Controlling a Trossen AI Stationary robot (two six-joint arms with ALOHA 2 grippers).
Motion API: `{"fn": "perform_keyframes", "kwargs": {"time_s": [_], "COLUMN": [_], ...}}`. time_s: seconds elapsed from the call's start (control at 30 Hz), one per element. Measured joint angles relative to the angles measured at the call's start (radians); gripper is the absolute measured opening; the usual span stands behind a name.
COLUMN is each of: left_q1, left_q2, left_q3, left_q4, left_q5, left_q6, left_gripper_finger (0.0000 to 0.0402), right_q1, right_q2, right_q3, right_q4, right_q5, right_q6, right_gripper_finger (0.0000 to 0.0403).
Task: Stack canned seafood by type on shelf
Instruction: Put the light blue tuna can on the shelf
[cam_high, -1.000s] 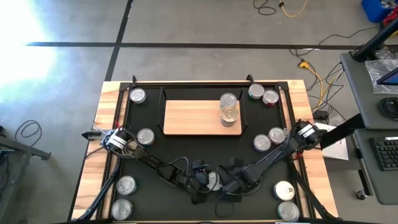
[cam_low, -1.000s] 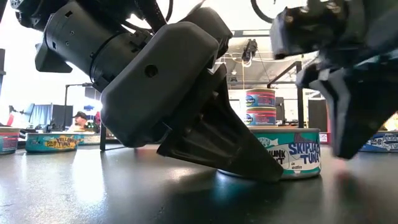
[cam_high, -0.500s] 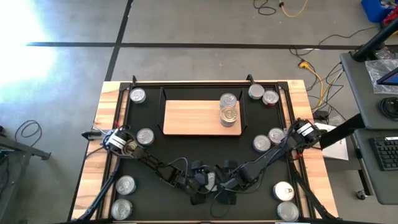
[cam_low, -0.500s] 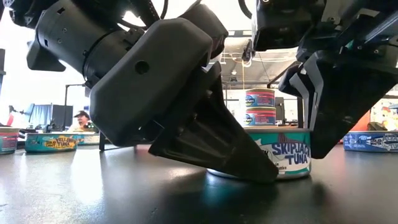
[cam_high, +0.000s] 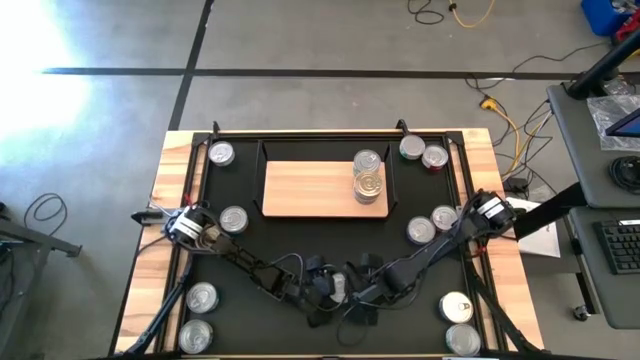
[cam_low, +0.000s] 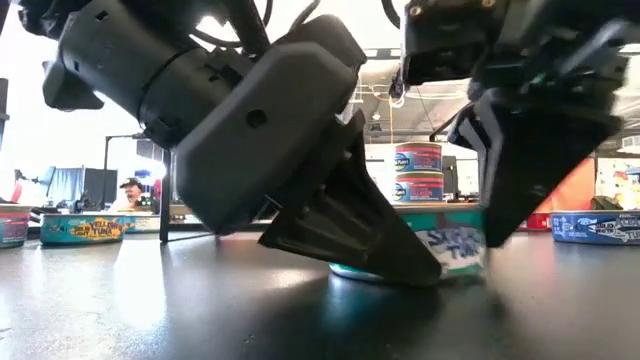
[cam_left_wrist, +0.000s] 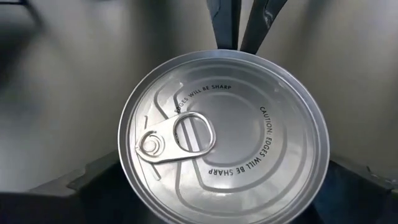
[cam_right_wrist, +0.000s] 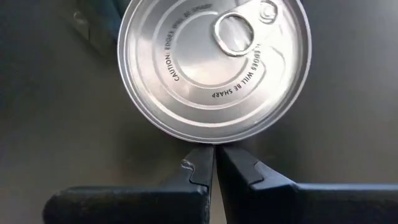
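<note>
A silver-topped can (cam_high: 339, 287) with a teal label (cam_low: 455, 245) stands upright on the black mat (cam_high: 300, 240), near its front middle. My left gripper (cam_left_wrist: 224, 193) is open, one finger (cam_left_wrist: 93, 183) on each side of this can. My right gripper (cam_right_wrist: 214, 163) is shut, its tips at the can's opposite side. More than two cans (cam_high: 369, 172) are on the light-wood shelf (cam_high: 310, 188), at its right end; the low view shows a stack (cam_low: 418, 172) two high. My left gripper's fingers flank the can's side wall; whether they touch it, I cannot tell. My right gripper has its shut fingertips (cam_right_wrist: 200, 167) against the can's side at the rim (cam_right_wrist: 211, 142), coming slanting down from the table's right. The can stays upright on the mat.
Several loose cans lie around the mat: far left (cam_high: 221, 154), left (cam_high: 233, 219), near left (cam_high: 203, 297), far right (cam_high: 422, 152), right (cam_high: 432, 224), near right (cam_high: 457, 306). The shelf's black frame ends rise at the board's sides.
My right gripper, shut, has moved toward the table's left onto the can and slid it a little that way, between my left gripper's open fingers. The can has stayed upright on the mat.
</note>
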Motion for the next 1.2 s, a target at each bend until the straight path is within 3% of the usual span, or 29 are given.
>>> {"fn": "perform_keyframes", "kwargs": {"time_s": [0.37, 0.67, 0.87, 1.2], "left_q1": [-0.009, 0.015, 0.097, 0.307], "left_q2": [-0.122, -0.373, -0.505, -0.654], "left_q3": [0.002, 0.002, 0.001, 0.001], "left_q4": [-0.203, -0.484, -0.665, -0.788], "left_q5": [-0.079, -0.089, -0.082, 0.074], "left_q6": [-0.065, 0.050, 0.087, 0.173], "left_gripper_finger": [0.0371, 0.0371, 0.0371, 0.0371], "right_q1": [-0.002, -0.002, -0.001, 0.002], "right_q2": [-0.074, -0.219, -0.279, -0.278], "right_q3": [0.042, 0.118, 0.129, 0.129], "right_q4": [-0.171, -0.277, -0.267, -0.268], "right_q5": [0.019, 0.232, 0.359, 0.354], "right_q6": [-0.048, -0.058, -0.063, -0.052], "right_gripper_finger": [0.0012, 0.0012, 0.0012, 0.0012]}}
